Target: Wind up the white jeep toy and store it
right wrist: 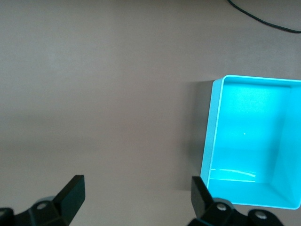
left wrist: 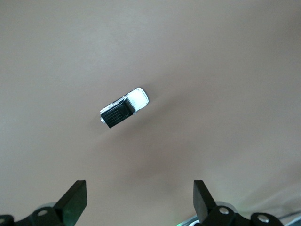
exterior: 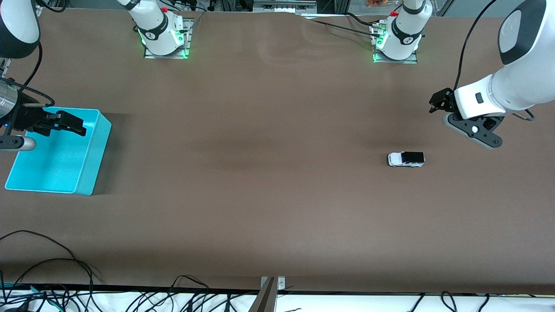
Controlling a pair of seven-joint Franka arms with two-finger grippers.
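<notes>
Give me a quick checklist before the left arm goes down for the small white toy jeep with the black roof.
1. Small white toy jeep with black roof sits on its wheels on the brown table: ok.
2. Nothing touching or crowding the jeep: ok.
3. Left gripper fingers open: ok.
4. Left gripper centred over the jeep: not ok; it hangs over bare table toward the left arm's end, and in the left wrist view the jeep lies ahead of the fingers.
5. Open turquoise plastic bin empty: ok.
6. Right gripper beside the bin, fingers open, waiting: ok.
</notes>
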